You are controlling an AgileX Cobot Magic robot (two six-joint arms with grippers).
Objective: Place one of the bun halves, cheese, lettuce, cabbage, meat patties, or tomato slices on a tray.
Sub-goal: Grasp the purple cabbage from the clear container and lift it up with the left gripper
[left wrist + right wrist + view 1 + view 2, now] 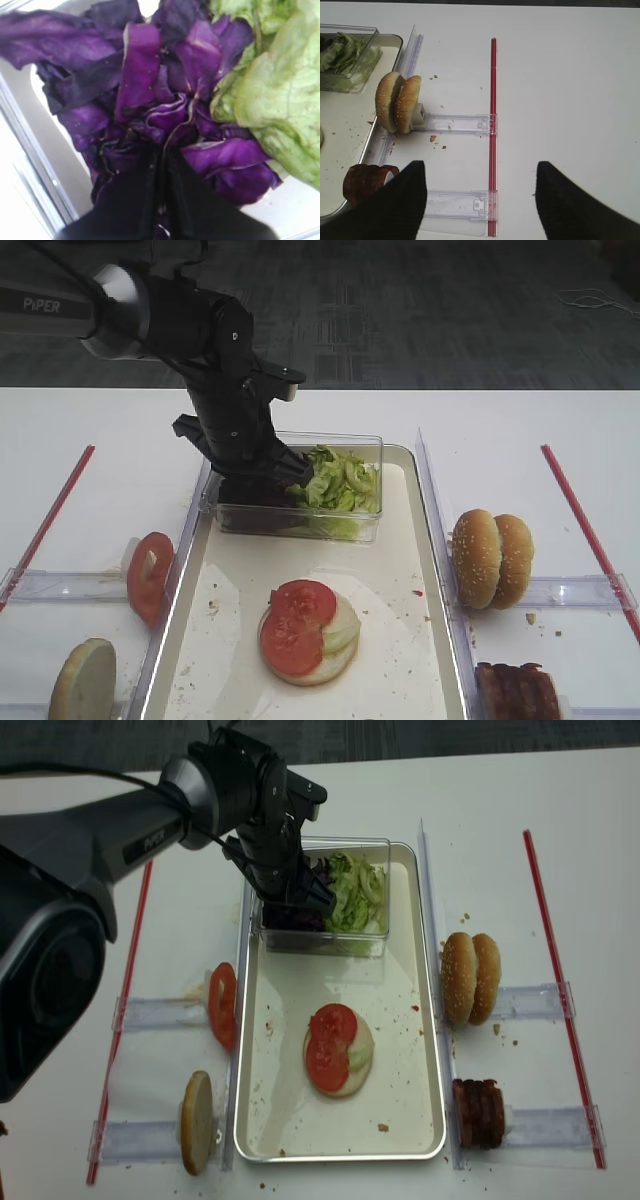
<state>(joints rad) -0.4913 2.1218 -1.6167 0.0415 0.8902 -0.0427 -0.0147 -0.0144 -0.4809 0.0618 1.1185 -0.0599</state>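
Note:
My left gripper (162, 152) reaches down into the clear tub (290, 523) at the far end of the tray (400, 640) and is shut on a tuft of purple cabbage (150, 90). Green lettuce (280, 90) fills the tub's right side. On the tray lies a bun half topped with two tomato slices (298, 625). My right gripper (480, 165) hangs open and empty over bare table, right of the tray. Two bun halves (397, 102) stand on edge beside it, with meat patties (365, 182) nearer. The cheese is out of view.
Left of the tray, a tomato slice (148, 575) and a bun half (83, 680) stand in clear rails. Red strips (585, 525) run down both sides of the white table. Crumbs dot the tray.

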